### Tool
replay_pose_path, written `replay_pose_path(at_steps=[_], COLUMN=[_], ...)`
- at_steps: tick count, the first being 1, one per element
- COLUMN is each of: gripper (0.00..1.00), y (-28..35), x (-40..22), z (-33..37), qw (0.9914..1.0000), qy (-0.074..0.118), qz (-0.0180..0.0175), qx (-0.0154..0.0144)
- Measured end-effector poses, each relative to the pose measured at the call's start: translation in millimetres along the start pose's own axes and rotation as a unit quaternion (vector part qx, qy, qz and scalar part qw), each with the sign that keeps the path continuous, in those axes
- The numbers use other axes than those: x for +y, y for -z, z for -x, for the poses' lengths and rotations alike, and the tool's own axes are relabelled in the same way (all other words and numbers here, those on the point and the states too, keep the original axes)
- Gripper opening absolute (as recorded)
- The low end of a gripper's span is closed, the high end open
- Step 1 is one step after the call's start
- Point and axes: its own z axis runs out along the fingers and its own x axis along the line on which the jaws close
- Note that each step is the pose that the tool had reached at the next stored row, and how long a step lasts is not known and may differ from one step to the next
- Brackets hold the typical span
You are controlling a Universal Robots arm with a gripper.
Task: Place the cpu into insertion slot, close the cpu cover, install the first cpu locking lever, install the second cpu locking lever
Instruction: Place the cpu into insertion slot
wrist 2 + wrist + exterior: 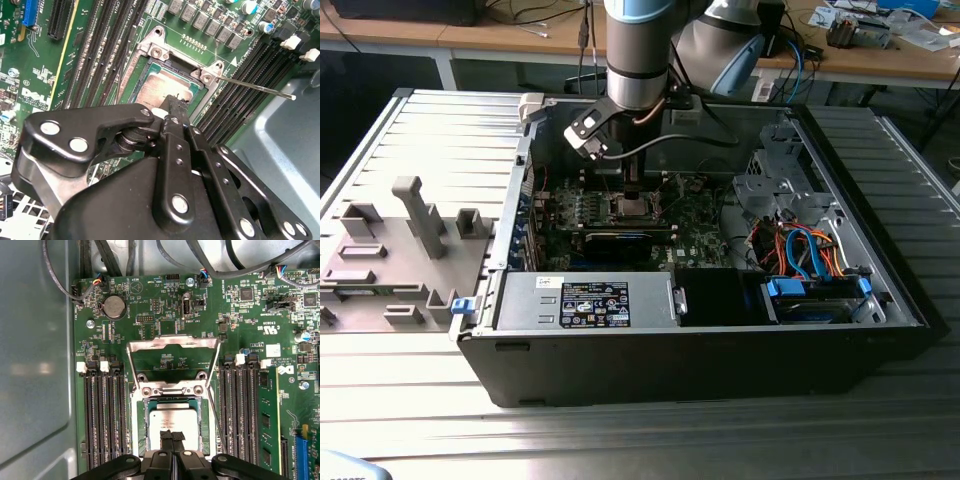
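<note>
1. A big black computer box [720,360] lies open on a grey metal table [620,440]. The robot arm reaches down into it.
2. The flat green board [165,305] fills the floor of the box.
3. The small square chip with a silvery-tan metal top, the cpu [172,417], lies flat inside the dark square insertion slot [141,432]. Its metal top faces up and its sides line up with the sides of the slot.
4. The thin silver cpu cover [172,341], a frame with a square window, is flipped open. It is joined to the slot along one edge. Its long way runs from that edge away from the slot, and its free end points toward the round silver coin battery [114,306]. Green board shows through the window.
5. The black gripper [173,436] is narrow. Its two tips are pressed together with nothing between them.
6. The tips sit just over the edge of the cpu in both wrist views [175,102].
7. A thin silver wire lever [260,89] sticks out from one corner of the slot, over the long black memory slots [235,85].
</note>
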Motion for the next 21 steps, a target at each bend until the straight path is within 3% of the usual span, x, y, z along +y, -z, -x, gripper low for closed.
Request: replay_pose_path(at_steps=[21], gripper=[0.11], y=[5.4], x=[0.7], z=[-0.1], qw=[1.0], qy=[0.0], qz=[-0.0001], qx=[0.0018])
